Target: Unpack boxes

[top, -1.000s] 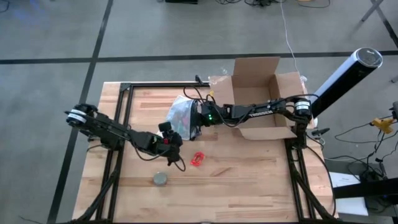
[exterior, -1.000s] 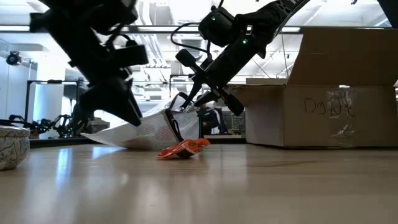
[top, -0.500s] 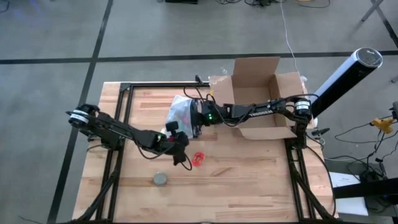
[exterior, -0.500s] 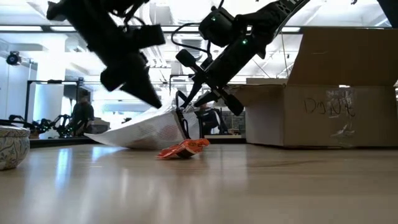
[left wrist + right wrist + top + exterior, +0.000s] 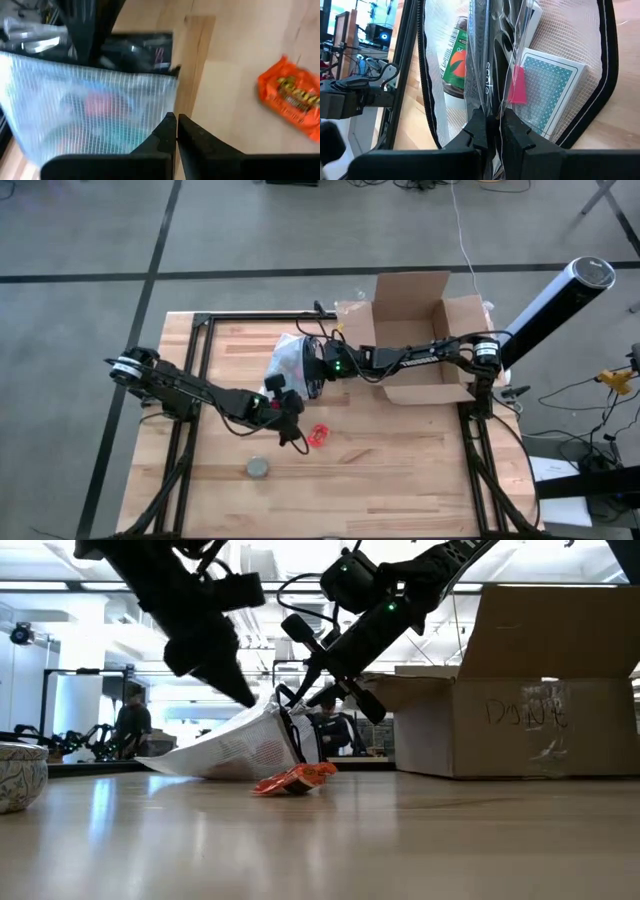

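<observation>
The box [image 5: 425, 330] is plain brown cardboard with dark scribbled writing on its side, standing on a pale wood-grain table [image 5: 400, 460]. The mesh pouch [image 5: 560, 60] is translucent white with a fine grid and black edging, showing a teal-patterned card pack [image 5: 551, 92] inside. The candy wrapper [image 5: 294, 100] is orange with yellow lettering.

Low view: right gripper [image 5: 290, 712] pinches a clear-and-black plastic package in the open mouth of the mesh pouch [image 5: 235, 747]; left gripper [image 5: 247, 697] sits closed in the air short of the pouch. Orange candy wrapper [image 5: 294, 778] lies in front. Open cardboard box [image 5: 520, 710] stands to the right, patterned bowl [image 5: 20, 774] far left.
</observation>
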